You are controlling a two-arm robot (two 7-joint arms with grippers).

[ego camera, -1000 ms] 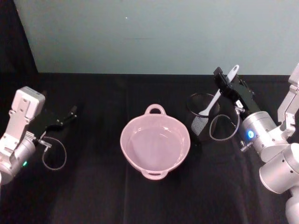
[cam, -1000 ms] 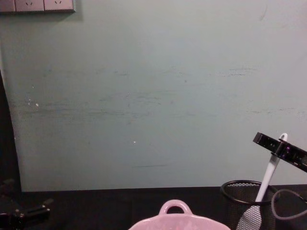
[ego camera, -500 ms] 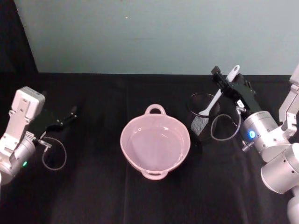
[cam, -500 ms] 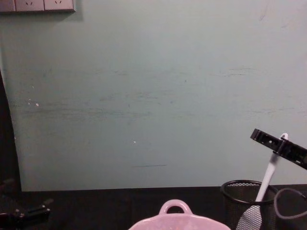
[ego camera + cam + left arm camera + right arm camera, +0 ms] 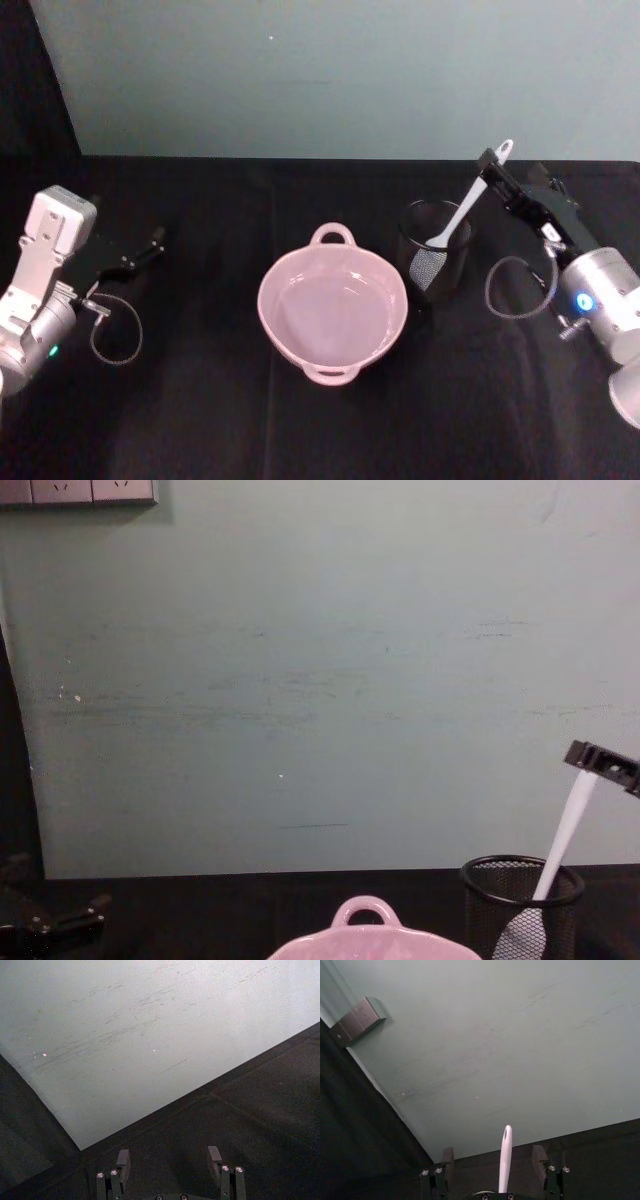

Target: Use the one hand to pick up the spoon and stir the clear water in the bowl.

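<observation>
The spoon, propped slantwise in the mesh cup at centre right, is straddled near its handle tip by the right gripper, jaws parted, having just let go.

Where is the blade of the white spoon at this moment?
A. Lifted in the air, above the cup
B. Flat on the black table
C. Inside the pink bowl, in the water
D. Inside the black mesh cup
D: the spoon leans in the black mesh cup, its blade behind the mesh, beside the bowl; the right gripper is at its handle tip.
</observation>
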